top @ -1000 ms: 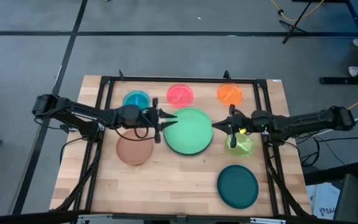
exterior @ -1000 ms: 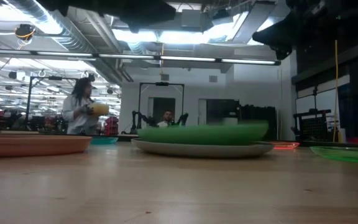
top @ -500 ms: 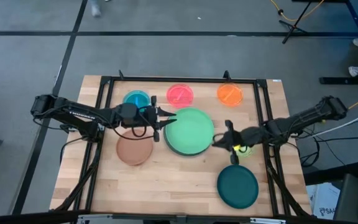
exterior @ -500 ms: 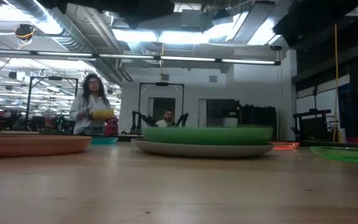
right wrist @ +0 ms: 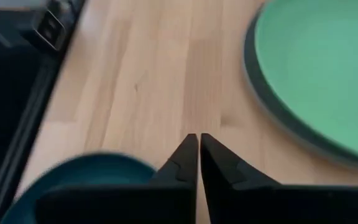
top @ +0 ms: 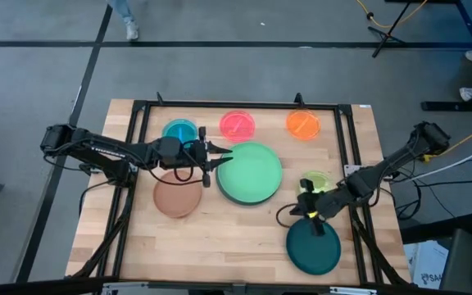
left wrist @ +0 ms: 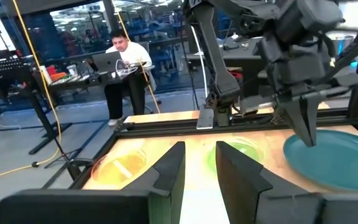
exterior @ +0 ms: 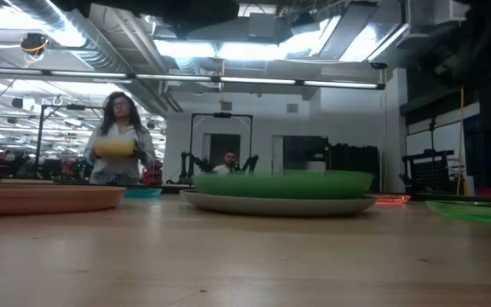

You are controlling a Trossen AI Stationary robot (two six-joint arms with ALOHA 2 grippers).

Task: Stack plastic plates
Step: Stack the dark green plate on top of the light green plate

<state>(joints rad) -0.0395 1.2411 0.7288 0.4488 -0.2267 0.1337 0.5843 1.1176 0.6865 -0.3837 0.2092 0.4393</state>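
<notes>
right pincer (top: 309,215) now lower, seemingly closed, over dark teal plate (top: 314,246)

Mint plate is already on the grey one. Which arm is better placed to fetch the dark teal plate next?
Right, likely. Its pincer, fingers closed, hovers at the dark teal plate's far rim; the left pincer hangs high at the mint plate's left edge.

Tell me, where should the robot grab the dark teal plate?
Probably by its thin raised rim: the dark teal plate lies flat on the table, so only the edge offers fingers any purchase. Come from above at the edge nearest the right gripper, which hovers there, fingers shut.
</notes>
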